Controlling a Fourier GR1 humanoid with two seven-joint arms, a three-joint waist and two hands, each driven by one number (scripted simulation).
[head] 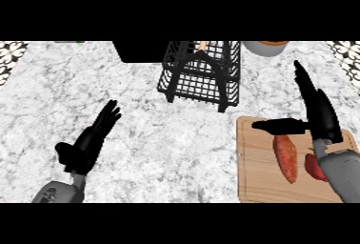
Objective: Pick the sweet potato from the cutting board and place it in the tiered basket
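Lying lengthwise on cutting board (256, 183), sweet potato (285, 158) points away; right hand (320, 119) above, fingers straight.

No text, label, brand, number or sign readable anywhere in the head view
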